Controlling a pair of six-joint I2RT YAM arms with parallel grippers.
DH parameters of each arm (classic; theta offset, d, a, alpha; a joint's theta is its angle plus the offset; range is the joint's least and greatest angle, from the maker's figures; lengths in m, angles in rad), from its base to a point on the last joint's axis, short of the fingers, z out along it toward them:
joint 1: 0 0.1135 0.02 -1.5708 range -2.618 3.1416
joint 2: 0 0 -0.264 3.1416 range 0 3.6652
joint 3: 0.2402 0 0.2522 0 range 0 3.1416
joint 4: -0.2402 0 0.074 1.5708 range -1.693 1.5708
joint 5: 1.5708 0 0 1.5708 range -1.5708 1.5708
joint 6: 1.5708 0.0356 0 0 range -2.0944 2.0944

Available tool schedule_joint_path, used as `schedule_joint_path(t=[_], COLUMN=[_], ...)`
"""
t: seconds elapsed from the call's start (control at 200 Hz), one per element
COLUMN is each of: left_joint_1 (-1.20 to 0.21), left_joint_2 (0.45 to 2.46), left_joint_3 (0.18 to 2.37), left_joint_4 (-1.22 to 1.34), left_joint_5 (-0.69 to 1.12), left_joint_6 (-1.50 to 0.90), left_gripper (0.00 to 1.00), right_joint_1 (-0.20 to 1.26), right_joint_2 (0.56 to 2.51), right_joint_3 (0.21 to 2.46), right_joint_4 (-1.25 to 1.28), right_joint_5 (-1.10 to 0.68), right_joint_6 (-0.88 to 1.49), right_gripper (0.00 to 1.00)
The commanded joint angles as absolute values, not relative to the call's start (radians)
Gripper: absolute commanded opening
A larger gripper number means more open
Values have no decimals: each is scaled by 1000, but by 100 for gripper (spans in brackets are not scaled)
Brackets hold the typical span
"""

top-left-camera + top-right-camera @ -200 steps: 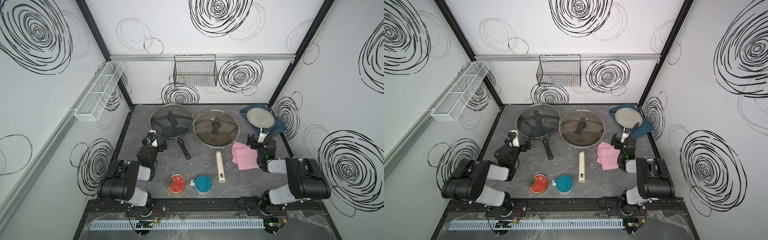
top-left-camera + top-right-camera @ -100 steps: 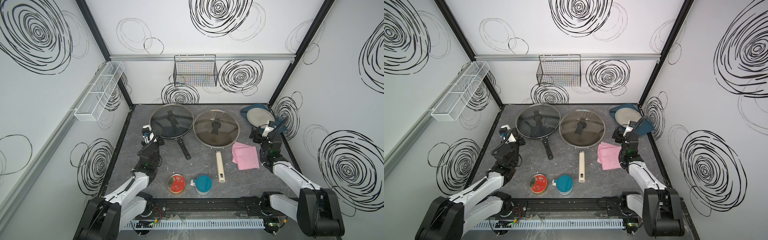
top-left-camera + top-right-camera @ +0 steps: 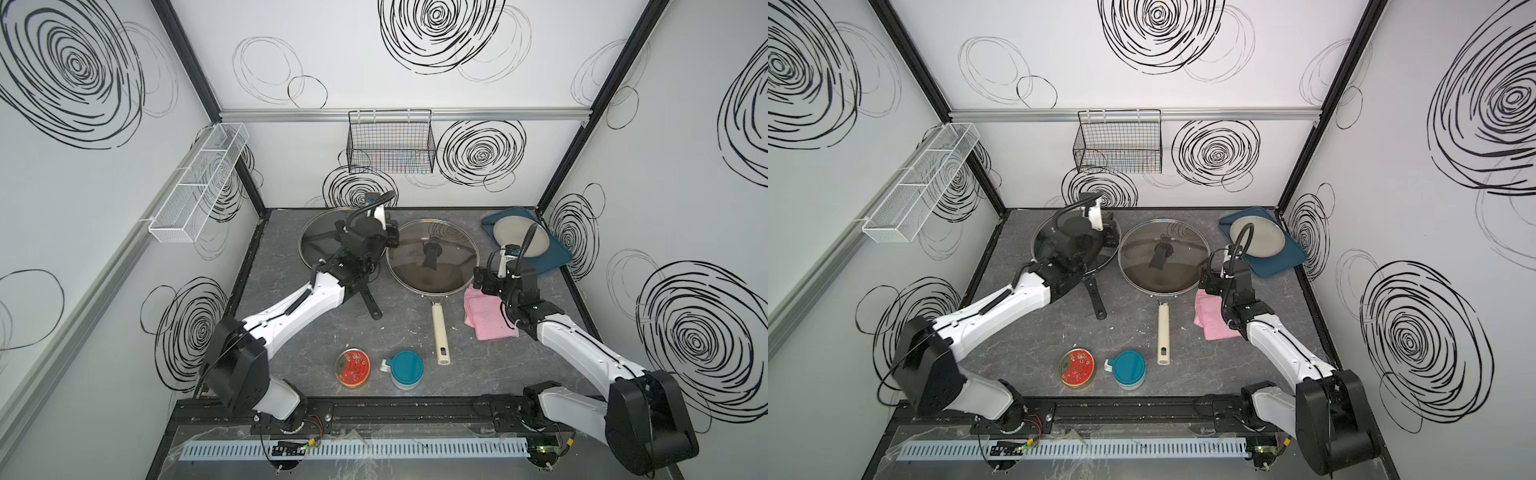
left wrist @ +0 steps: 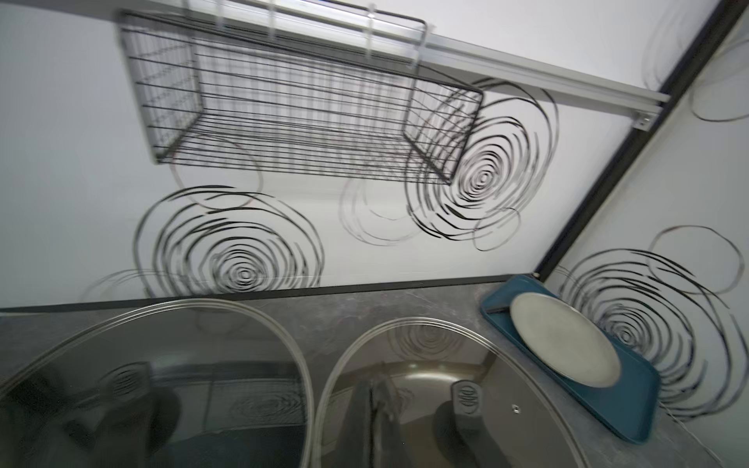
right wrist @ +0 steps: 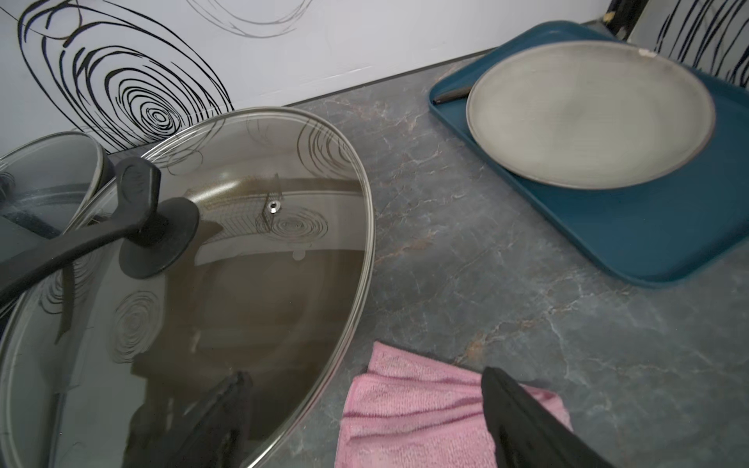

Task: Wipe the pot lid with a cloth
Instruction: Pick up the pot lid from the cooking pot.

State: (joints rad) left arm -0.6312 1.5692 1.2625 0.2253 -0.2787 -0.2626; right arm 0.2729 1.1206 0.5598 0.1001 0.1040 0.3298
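Grey marbled table inside a white booth with black swirls scribbled all over. Big change within about a second: no more arms folded up at the front edge, both stretched out over the table now.

Right gripper first: low over the far end of the cloth, jaws spread wide, gripping nothing. One finger over the fabric, the other over the rim of the pot lid.

Left gripper: snapped shut, up above the back-left lid, nothing visibly in it.

Looks like a cloth grab next, no wiping yet.

As for the cloth: pink, fuzzy, lying flat with a few creases. Sits near the right edge of the table, just beside the pot lid, itself at the back middle with its black knob up.
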Motion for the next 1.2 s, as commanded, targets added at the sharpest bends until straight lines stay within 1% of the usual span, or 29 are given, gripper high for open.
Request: schedule_joint_path(t=[0.0,0.07,0.095,0.115,0.215,0.26,0.28,0.33,0.35,0.385,0.43,0.455,0.555,0.695,0.801,0.981,1.196], left_joint_1=[-678,-703,-709,-713,-728,-731,-733,-733,-731,-733,-731,-730,-720,-681,-678,-681,-684], left_joint_2=[1693,1800,1837,1868,2014,2074,2101,2160,2179,2203,2223,2232,2256,2265,2280,2331,2364], left_joint_3=[1406,1550,1601,1647,1852,1935,1974,2060,2088,2117,2142,2155,2192,2194,2230,2304,2340], left_joint_4=[161,85,55,23,-134,-206,-239,-315,-336,-364,-390,-409,-484,-524,-572,-682,-771], left_joint_5=[-104,-98,-88,-88,-111,-107,-105,-103,-102,-102,-103,-104,-128,-60,-42,-12,2], left_joint_6=[-257,-243,-236,-231,-225,-228,-231,-239,-242,-243,-245,-244,-240,-272,-257,-232,-204], left_gripper=[0,0,9,11,12,14,17,33,35,36,43,45,46,48,49,49,49], right_joint_1=[280,280,279,279,277,276,275,271,271,271,271,271,269,270,269,269,270], right_joint_2=[1032,971,950,932,854,829,822,812,810,810,809,807,799,800,807,815,811], right_joint_3=[527,505,500,495,466,463,464,470,472,473,468,462,434,403,391,379,361], right_joint_4=[54,48,44,41,28,0,-16,-59,-75,-104,-125,-131,-129,-98,-79,-62,-49], right_joint_5=[70,65,70,75,99,105,107,112,111,113,114,112,101,83,80,78,80], right_joint_6=[379,368,369,370,390,401,405,419,422,428,438,441,457,478,486,495,500], right_gripper=[92,92,92,93,93,94,94,94,94,94,94,94,94,94,94,94,94])
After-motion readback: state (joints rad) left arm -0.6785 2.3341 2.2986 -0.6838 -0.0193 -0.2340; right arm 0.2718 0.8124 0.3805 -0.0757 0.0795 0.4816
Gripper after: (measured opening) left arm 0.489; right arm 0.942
